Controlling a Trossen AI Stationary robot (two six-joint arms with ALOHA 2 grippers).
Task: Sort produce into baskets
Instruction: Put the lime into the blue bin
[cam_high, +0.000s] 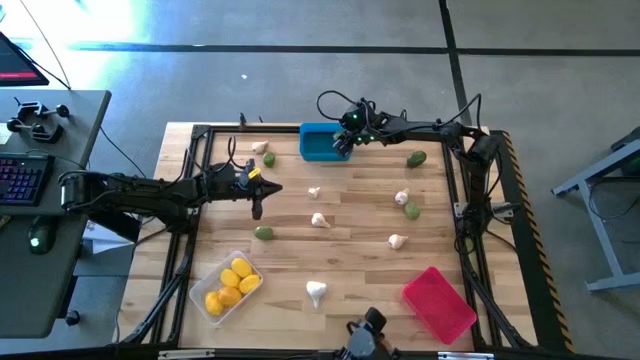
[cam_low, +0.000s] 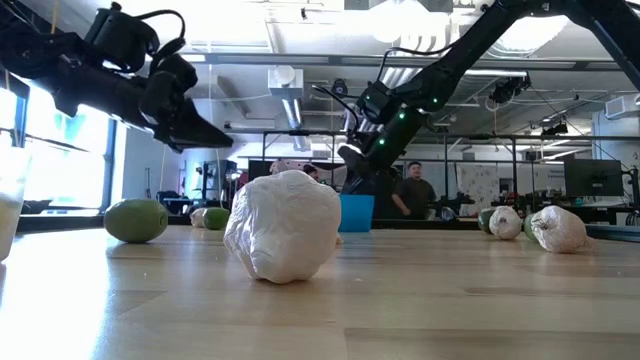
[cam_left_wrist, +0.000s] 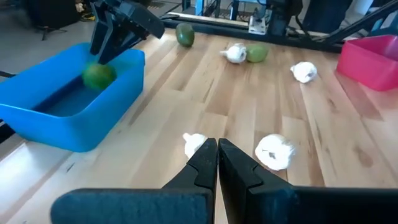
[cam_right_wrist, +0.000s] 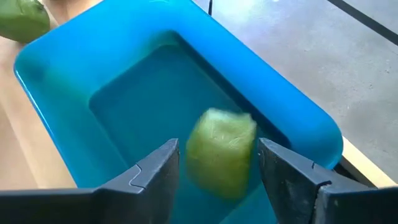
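Observation:
My right gripper (cam_high: 343, 143) hangs open over the blue basket (cam_high: 318, 143), which stands at the table's far edge. A green piece (cam_right_wrist: 221, 152), blurred, is between and just below its fingertips, apart from both, over the basket's floor (cam_right_wrist: 143, 106). In the left wrist view the green piece (cam_left_wrist: 98, 76) shows inside the blue basket's walls (cam_left_wrist: 62, 118). My left gripper (cam_high: 257, 208) is shut, hovering above the table's left middle, holding nothing. Garlic bulbs (cam_high: 320, 220) and green pieces (cam_high: 264, 232) lie loose on the wood.
A clear basket (cam_high: 252, 262) with several yellow lemons (cam_high: 230, 283) stands at the near left, and a red basket (cam_high: 438, 303) at the near right. More garlic bulbs (cam_high: 316, 291) (cam_high: 397, 240) and green pieces (cam_high: 416, 158) (cam_high: 412, 210) are scattered mid-table and right.

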